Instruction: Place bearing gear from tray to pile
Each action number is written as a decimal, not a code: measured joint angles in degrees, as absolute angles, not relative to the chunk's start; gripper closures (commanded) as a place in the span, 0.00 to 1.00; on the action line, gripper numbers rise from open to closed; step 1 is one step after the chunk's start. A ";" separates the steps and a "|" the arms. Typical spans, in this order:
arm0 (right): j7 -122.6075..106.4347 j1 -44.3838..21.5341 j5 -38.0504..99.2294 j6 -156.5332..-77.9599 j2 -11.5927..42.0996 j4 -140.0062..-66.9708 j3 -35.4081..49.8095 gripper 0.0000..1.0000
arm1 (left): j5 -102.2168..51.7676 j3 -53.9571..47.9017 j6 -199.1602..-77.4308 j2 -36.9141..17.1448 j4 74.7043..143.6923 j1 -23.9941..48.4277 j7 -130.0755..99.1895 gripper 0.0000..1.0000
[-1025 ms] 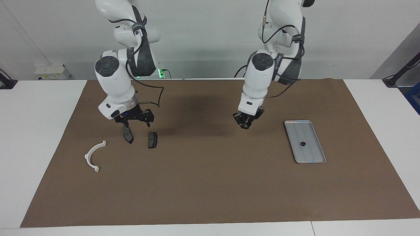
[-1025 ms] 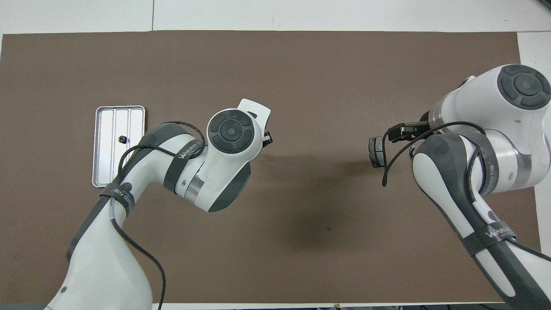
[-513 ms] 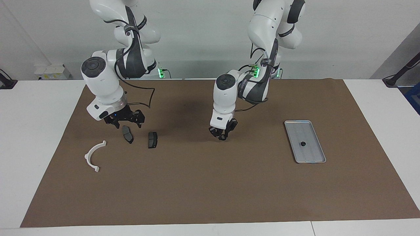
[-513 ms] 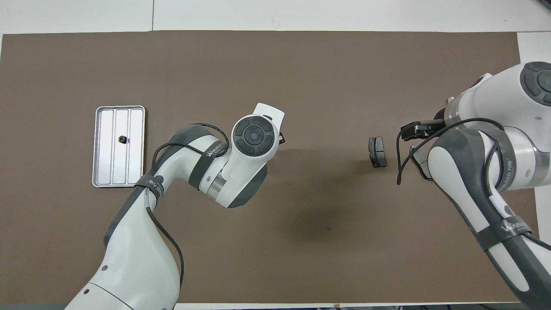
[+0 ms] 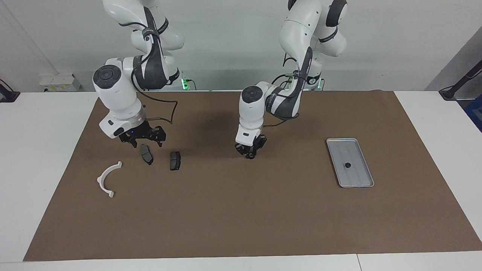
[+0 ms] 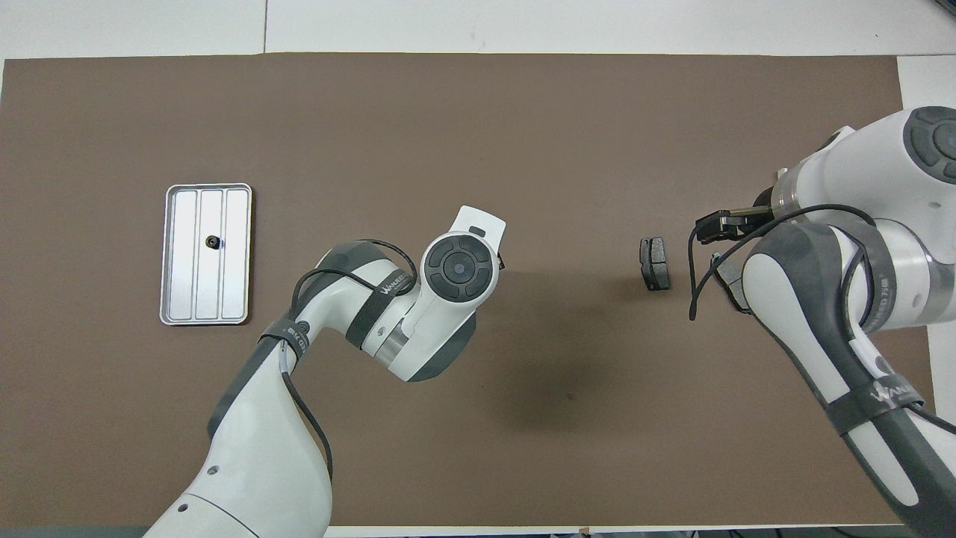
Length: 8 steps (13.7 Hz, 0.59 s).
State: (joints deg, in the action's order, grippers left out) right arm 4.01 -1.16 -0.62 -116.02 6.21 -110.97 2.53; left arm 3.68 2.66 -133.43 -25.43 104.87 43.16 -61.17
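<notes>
The white bracket (image 5: pixel 107 178) is lying farthest from the robots at the right arm's end of the brown-covered tabletop (image 5: pixel 241 210), with two brake pads (image 5: pixel 175 160) nearer them. Another small dark part is sitting in the tray (image 5: pixel 336 144) at the left arm's end. The left pincer (image 5: pixel 249 153), nearly shut and holding the bearing gear, is hovering over mid-tabletop, while the right pincer (image 5: pixel 142 140) is standing wide and empty over one pad.

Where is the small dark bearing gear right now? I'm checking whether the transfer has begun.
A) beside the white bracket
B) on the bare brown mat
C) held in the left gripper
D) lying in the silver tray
C: the left gripper holds the bearing gear over the mat mid-table and the right gripper, open, is over the brake pads.
</notes>
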 measured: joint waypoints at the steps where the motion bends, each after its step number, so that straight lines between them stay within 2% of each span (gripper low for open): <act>1: 4.01 -1.15 -0.62 -116.02 6.21 -110.97 2.53 0.00 | 3.70 2.68 -133.47 -25.43 104.89 43.16 -61.18 0.00; 5: 4.01 -1.15 -0.62 -116.02 6.21 -110.96 2.53 0.00 | 3.80 3.74 -130.82 -25.30 103.67 41.90 -57.63 0.00; 8: 4.02 -1.50 -0.60 -116.02 6.21 -110.96 2.60 0.00 | 3.80 3.91 -123.10 -20.53 100.72 37.22 -49.57 0.00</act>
State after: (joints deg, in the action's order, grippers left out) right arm 4.02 -1.50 -0.60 -116.02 6.21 -110.96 2.60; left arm 3.80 3.91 -123.10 -20.53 100.72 37.22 -49.57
